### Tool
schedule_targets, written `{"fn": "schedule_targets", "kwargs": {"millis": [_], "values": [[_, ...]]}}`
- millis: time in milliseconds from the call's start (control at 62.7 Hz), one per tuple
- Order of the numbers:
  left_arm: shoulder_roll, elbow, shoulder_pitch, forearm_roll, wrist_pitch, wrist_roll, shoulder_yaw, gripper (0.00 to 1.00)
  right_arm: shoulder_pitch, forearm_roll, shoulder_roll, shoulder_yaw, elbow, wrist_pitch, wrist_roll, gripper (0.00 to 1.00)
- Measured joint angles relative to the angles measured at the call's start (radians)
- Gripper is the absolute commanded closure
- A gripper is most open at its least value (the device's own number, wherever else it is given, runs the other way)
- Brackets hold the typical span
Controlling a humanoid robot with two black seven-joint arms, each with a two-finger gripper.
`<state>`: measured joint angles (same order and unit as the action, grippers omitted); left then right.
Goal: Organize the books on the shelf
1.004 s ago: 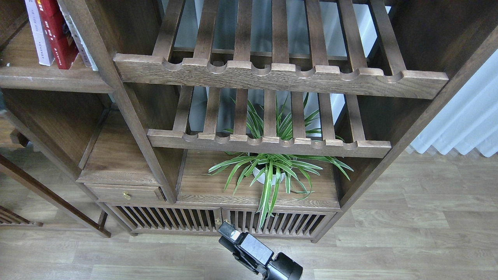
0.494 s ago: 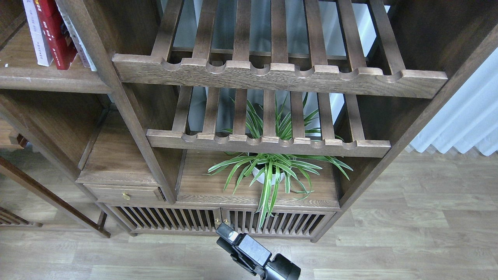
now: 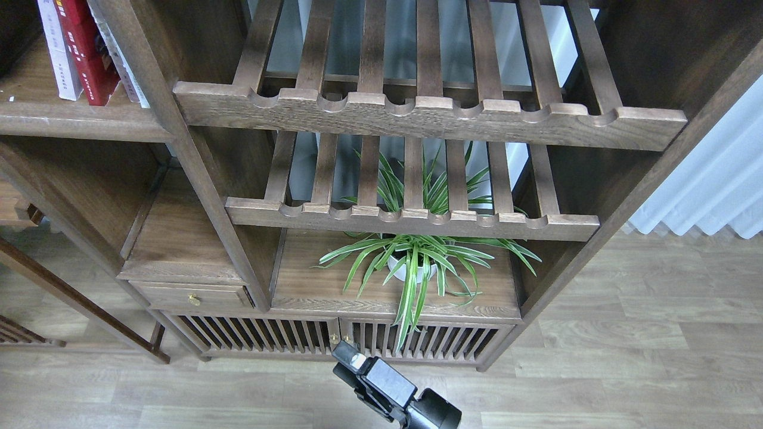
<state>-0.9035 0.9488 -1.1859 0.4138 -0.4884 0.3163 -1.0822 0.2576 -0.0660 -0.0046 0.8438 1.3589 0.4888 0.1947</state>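
Three books stand upright at the top left on the dark-brown shelf (image 3: pixel 71 122): a pale white one (image 3: pixel 59 56), a red one (image 3: pixel 88 56), and a third with a pale spine (image 3: pixel 124 65), partly hidden behind the bookcase's upright post. No yellow-green cover shows. One black gripper (image 3: pixel 349 357) reaches up from the bottom edge near the middle, low in front of the cabinet doors and far below the books. It looks like my right one. Its fingers cannot be told apart. It holds nothing that I can see. My left gripper is out of view.
Two slatted racks with scalloped rails (image 3: pixel 429 116) (image 3: pixel 411 220) fill the middle bay. A spider plant in a white pot (image 3: pixel 411 265) stands on the board below them. There is a small drawer (image 3: pixel 191 296), slatted cabinet doors (image 3: pixel 334 339), wood floor and a white curtain (image 3: pixel 715 179) at right.
The view wobbled slightly left and back. The gripper and the books stay in the same places.
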Motion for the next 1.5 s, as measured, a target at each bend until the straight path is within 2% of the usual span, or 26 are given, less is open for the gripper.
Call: {"fn": "schedule_targets", "kwargs": {"millis": [223,383,494,510,574,638,925,1132,1339,1355,1499], "values": [[0.067,-0.096,-0.134,-0.001,0.000,-0.001,0.126,0.89,0.006,0.000,0.000,0.001,0.000,0.000,0.000,0.01],[0.093,-0.153,-0.156,-0.001,0.000,-0.001,0.163,0.88,0.008,0.000,0.000,0.001,0.000,0.000,0.000,0.01],[0.119,-0.180,-0.157,-0.001,0.000,-0.001,0.167,0.78,0.008,0.000,0.001,0.001,0.000,0.000,0.000,0.01],[0.124,-0.186,-0.158,-0.002,0.000,-0.001,0.167,0.67,0.008,0.000,0.001,0.001,0.000,0.000,0.000,0.01],[0.149,-0.211,-0.158,-0.008,0.000,-0.001,0.169,0.55,0.008,0.000,0.001,0.000,0.000,0.000,0.000,0.01],[0.167,-0.222,-0.158,-0.013,0.000,-0.004,0.169,0.48,0.008,0.000,0.002,0.000,0.000,0.000,0.000,0.01],[0.159,-0.213,-0.111,-0.121,0.000,-0.012,0.160,0.42,0.008,0.000,0.003,0.011,0.000,0.000,0.000,0.01],[0.086,-0.154,-0.037,-0.222,0.000,-0.016,0.151,0.42,0.008,-0.004,0.005,0.032,0.000,0.000,-0.001,0.01],[-0.029,-0.006,0.092,-0.335,0.000,-0.016,0.101,0.43,-0.004,-0.006,0.005,0.067,0.000,0.000,-0.007,0.01],[-0.067,0.047,0.140,-0.362,0.000,-0.016,0.084,0.44,-0.009,-0.006,0.005,0.074,0.000,0.000,-0.008,0.01],[-0.128,0.146,0.246,-0.420,0.000,-0.016,0.055,0.45,-0.025,-0.005,0.005,0.083,0.000,0.000,-0.008,0.01]]}}
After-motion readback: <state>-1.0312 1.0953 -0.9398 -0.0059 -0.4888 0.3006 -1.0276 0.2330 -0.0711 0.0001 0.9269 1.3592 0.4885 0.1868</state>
